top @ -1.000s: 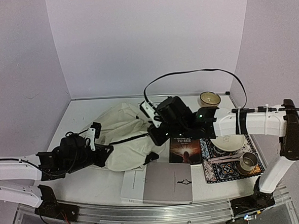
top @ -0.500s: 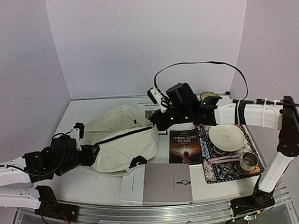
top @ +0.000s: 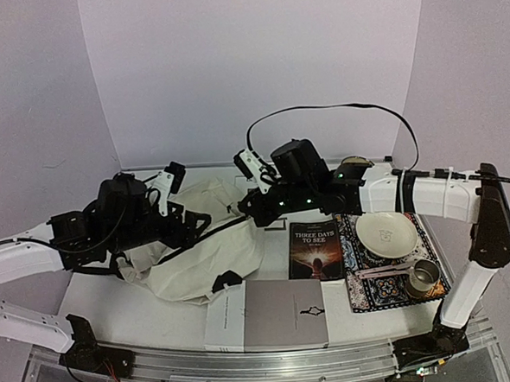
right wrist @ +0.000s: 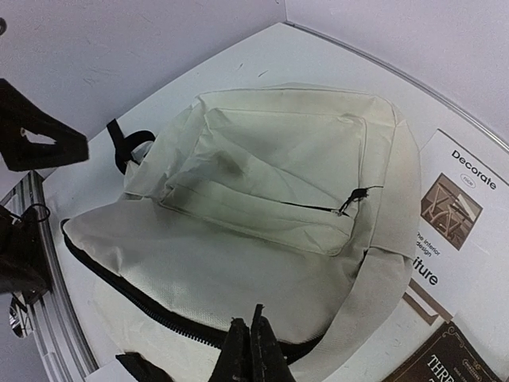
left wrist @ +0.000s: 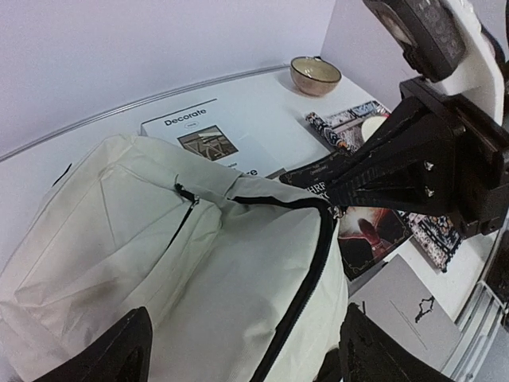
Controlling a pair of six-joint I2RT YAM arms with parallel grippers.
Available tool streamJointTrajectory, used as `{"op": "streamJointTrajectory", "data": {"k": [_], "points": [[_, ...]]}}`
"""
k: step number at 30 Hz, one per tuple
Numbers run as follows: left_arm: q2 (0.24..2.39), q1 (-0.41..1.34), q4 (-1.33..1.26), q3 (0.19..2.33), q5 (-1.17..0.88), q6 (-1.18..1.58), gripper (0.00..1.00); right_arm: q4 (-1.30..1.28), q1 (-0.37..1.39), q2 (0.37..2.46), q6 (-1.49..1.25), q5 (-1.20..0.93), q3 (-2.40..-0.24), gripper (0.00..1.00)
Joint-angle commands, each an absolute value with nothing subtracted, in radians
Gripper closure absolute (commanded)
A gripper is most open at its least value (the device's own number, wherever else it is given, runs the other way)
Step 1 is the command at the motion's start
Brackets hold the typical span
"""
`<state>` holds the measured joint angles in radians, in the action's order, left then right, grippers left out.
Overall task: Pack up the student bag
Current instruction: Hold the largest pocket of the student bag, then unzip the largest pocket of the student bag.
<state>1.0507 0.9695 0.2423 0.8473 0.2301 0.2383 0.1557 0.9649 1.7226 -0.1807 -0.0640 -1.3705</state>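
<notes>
The student bag [top: 198,251], cream fabric with black zippers, lies left of the table's centre, front pocket [right wrist: 270,175] facing up. My right gripper [top: 247,210] is shut, its thin tips [right wrist: 253,350] pinched at the end of the main black zipper [left wrist: 314,263], where the fabric rises to meet them. My left gripper [top: 192,225] hovers just over the bag's near side. Its jaws are wide open, one finger [left wrist: 119,350] on each side of the cream panel, and they grip nothing.
A dark book "Three Days to See" [top: 316,250] lies right of the bag, with a grey book [top: 276,315] in front. A "Decorate" magazine [left wrist: 207,131] sits behind the bag. The patterned mat [top: 365,292] carries a plate [top: 386,233] and a metal cup [top: 425,276]. A bowl [left wrist: 315,76] stands at the back.
My left gripper has opened, letting go of the bag's left end, then risen and swung right over the bag. The right gripper, still shut, has shifted slightly left.
</notes>
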Motion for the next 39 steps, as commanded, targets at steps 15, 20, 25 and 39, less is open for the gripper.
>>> {"op": "streamJointTrajectory", "data": {"k": [15,20,25,39], "points": [[1.358,0.968,0.121,0.973,0.082,0.066,0.68,0.193,0.983,1.694,-0.173,-0.017,-1.394,1.0],[1.259,0.968,0.127,0.902,0.072,0.059,1.0,0.19,0.941,1.695,-0.175,0.051,-1.367,1.0],[1.108,0.967,0.166,0.811,0.038,0.057,1.0,0.189,0.839,1.733,-0.216,0.038,-1.361,1.0],[0.806,0.969,0.216,0.699,-0.143,0.113,1.0,0.114,0.688,2.074,-0.256,-0.102,-1.642,1.0]]}}
